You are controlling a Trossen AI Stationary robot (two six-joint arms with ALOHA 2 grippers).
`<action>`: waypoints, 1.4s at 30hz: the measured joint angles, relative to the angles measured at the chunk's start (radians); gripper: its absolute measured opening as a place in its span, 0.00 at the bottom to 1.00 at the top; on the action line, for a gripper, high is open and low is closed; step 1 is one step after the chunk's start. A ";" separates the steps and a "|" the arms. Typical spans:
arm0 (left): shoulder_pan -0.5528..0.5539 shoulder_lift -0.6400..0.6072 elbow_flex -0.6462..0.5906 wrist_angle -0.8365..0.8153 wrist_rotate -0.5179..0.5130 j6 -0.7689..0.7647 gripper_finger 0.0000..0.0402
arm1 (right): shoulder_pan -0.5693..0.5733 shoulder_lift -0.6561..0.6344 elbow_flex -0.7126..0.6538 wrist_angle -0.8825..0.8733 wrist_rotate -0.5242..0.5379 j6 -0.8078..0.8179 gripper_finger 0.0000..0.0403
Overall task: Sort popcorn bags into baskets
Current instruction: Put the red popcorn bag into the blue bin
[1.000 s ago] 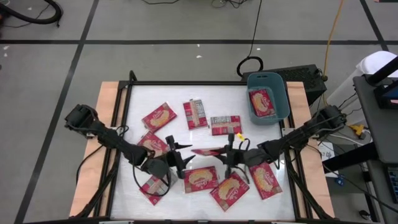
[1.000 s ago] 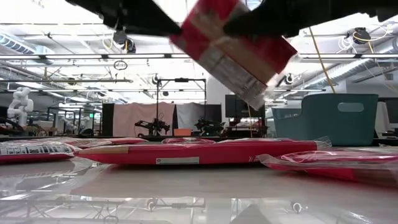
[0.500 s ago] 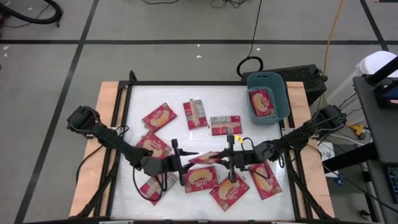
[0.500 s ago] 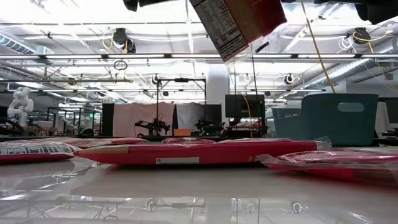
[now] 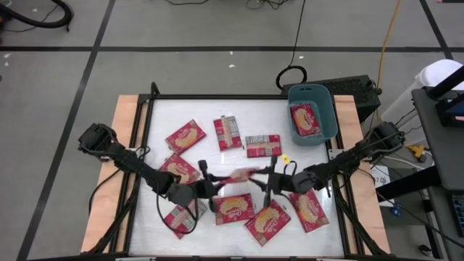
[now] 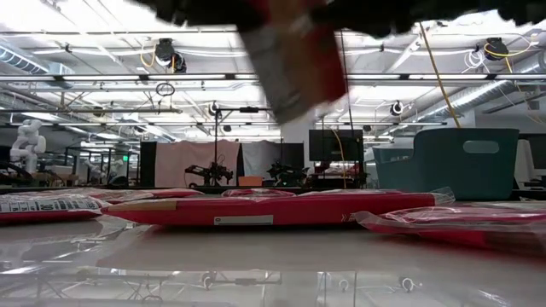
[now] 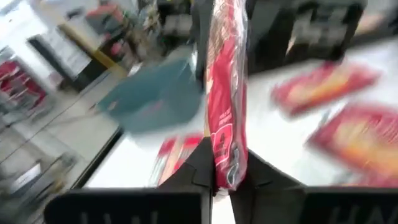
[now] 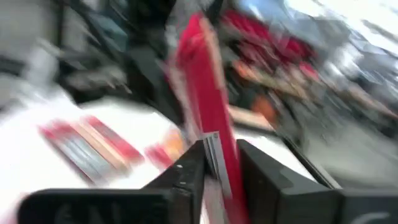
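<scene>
A popcorn bag (image 5: 239, 176) hangs in the air over the lower middle of the bench (image 5: 304, 156) in the high view, stretched between the two grippers. The left gripper (image 5: 212, 187) has its fingers (image 7: 199, 171) closed on one end of this held bag (image 7: 225, 106); its wrist view shows the bag edge-on, pinched at the bottom centre of the frame. The right gripper (image 5: 270, 185) is at the other end, and its wrist view shows the bag (image 8: 205, 106) standing between its fingers (image 8: 189, 171); whether they clamp it or stand slack beside it, I cannot tell. In the low view the bag (image 6: 294, 64) is a red blur at the top centre, beneath the dark arms.

The basket (image 5: 312, 112) sits at the bench's upper right with one bag (image 5: 305, 119) lying in it. Other bags lie flat on the bench: three across the upper middle (image 5: 185, 135) (image 5: 229, 133) (image 5: 262, 146), one at centre left (image 5: 178, 168), and four along the lower edge (image 5: 180, 217) (image 5: 233, 209) (image 5: 268, 221) (image 5: 309, 209).
</scene>
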 joint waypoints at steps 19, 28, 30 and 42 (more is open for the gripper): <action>0.097 0.002 -0.002 -0.399 0.015 -0.289 0.05 | -0.101 0.164 0.627 -1.065 -0.110 0.254 0.41; 0.092 0.002 -0.001 -0.414 0.052 -0.279 0.06 | -0.146 0.303 0.707 -1.174 -0.141 0.122 0.39; 0.092 0.002 -0.001 -0.419 0.052 -0.280 0.06 | -0.152 0.313 0.707 -1.173 -0.139 0.115 0.34; 0.091 0.002 -0.001 -0.394 0.066 -0.321 0.17 | -0.152 0.314 0.707 -1.225 -0.139 0.049 0.03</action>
